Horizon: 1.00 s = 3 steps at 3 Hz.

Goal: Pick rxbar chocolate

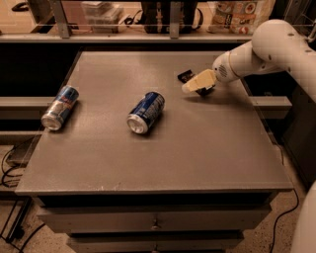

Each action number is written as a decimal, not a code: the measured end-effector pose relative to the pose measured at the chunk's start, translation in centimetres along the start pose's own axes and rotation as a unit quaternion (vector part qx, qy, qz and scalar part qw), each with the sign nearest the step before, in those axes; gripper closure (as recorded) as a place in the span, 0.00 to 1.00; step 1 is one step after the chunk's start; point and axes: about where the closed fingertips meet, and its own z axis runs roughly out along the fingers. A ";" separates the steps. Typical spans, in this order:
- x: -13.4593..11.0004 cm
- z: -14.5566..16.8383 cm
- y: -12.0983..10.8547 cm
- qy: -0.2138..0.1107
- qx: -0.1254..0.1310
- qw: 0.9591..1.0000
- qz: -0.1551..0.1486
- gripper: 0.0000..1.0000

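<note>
The rxbar chocolate (186, 76) is a small flat black bar lying on the grey table (163, 148) at the far right. Only its left end and part of its right end show; the rest is hidden behind my gripper. My gripper (195, 86) reaches in from the right on a white arm (266, 49), its pale fingers (197, 81) low over the bar, just above the tabletop.
Two blue and silver drink cans lie on their sides: one in the middle (145, 112), one at the left edge (60, 107). A shelf with boxes and bags (237, 12) runs behind the table. Drawers (153, 222) sit below the front edge.
</note>
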 end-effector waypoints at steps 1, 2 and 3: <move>0.5 0.3 -0.2 0.005 0.013 1.000 0.004 0.18; 0.6 0.3 0.1 0.008 0.026 1.000 0.003 0.41; 0.4 0.0 0.8 0.005 0.033 0.999 -0.003 0.65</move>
